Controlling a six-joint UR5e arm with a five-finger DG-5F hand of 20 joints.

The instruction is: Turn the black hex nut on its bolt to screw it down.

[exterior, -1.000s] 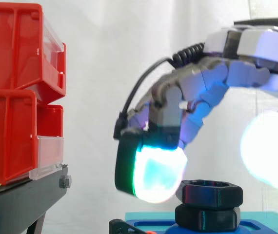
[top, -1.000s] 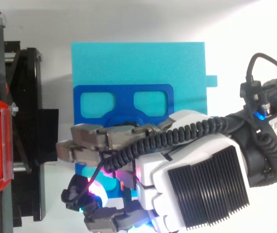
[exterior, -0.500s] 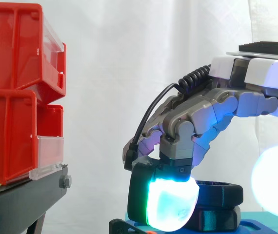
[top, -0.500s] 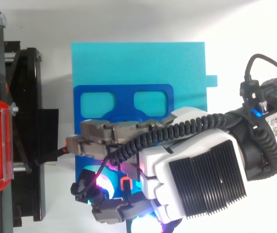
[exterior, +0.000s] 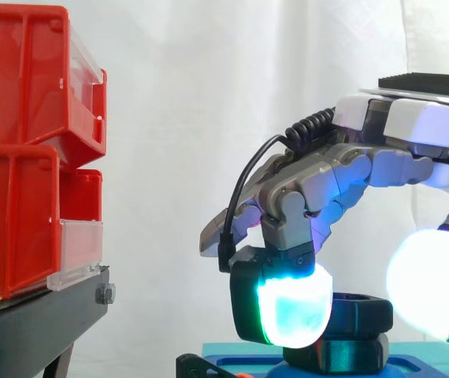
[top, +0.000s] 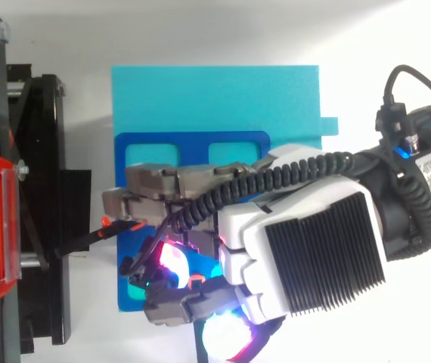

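Black nut sits just above the blue plate. We see the hand's fingers curled close round it, one pad against its left side, another at its right.

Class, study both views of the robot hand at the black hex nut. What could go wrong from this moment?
1. The hand crowds the black hex nut, but a firm hold is not visible; it may slide round the nut without turning it.
2. The nut sits over a lower black hex piece; a sideways push could tilt and jam it.
3. The hand hangs low over the blue fixture and might strike it.
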